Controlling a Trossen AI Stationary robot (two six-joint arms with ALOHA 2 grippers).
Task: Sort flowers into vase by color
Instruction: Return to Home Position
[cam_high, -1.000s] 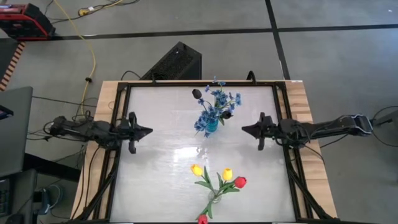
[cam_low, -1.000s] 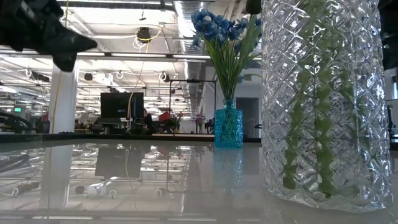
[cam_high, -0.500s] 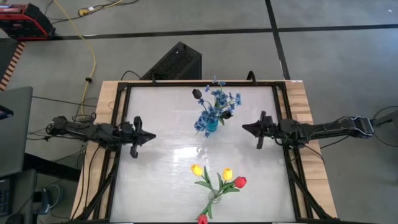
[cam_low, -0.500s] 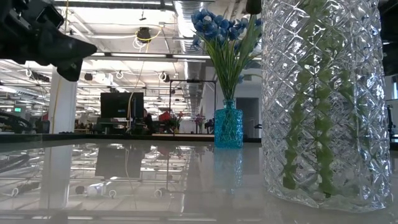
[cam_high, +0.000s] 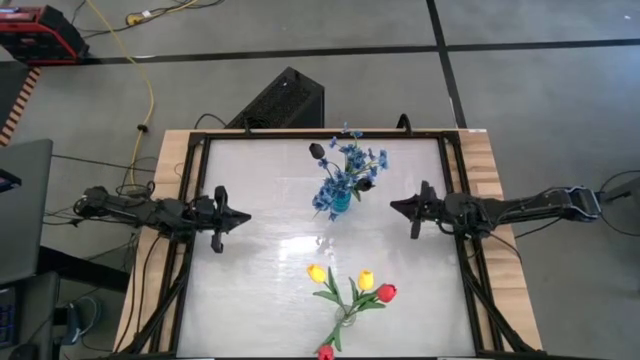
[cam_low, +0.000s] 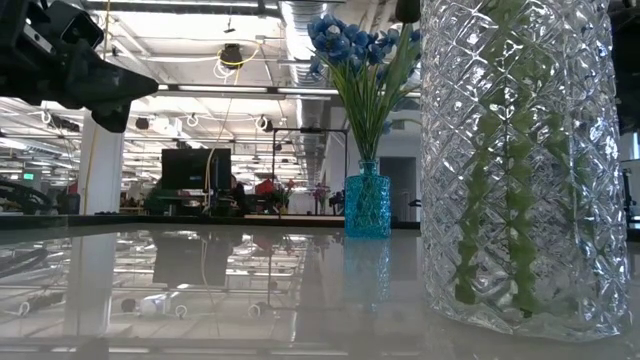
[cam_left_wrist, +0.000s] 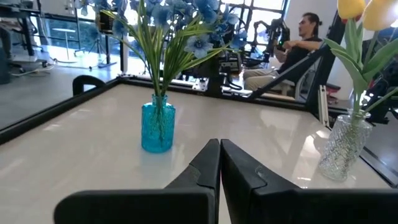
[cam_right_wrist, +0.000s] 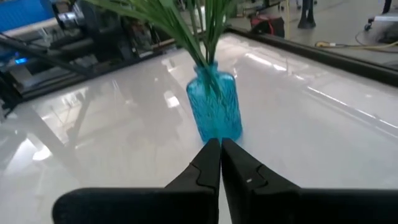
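Overhead, every one of the flowers stands in a vase. The blue sprays (cam_high: 350, 165) and dark buds (cam_high: 317, 151) fill the blue vase (cam_high: 340, 203) at the far middle of the table (cam_high: 260, 260). The yellow tulips (cam_high: 316, 272) and red tulips (cam_high: 386, 293) fan out of the clear vase (cam_high: 346, 318) by the near edge, and one red head leans out low toward that edge. The left gripper (cam_high: 238, 217) hangs over the left side and the right gripper (cam_high: 395, 206) over the right, both well apart from the vases, with bare tabletop between them.

At table height, the clear vase looms close, green stems visible through its cut glass. The blue vase stands farther back, and the left gripper hovers high at the left.

Past the left wrist, the jaws are pressed together on nothing. Both vases sit ahead, and a person (cam_left_wrist: 298, 43) sits beyond the table.

Past the right wrist, the jaws are likewise closed and empty, aimed at the blue vase.

The stems look light, thin and springy, so I judge mid-stem the safest hold, sparing the soft heads. The glass vases seem fragile and easy to tip. The frame rails along the sides bound any sweep, though the middle offers ample room.
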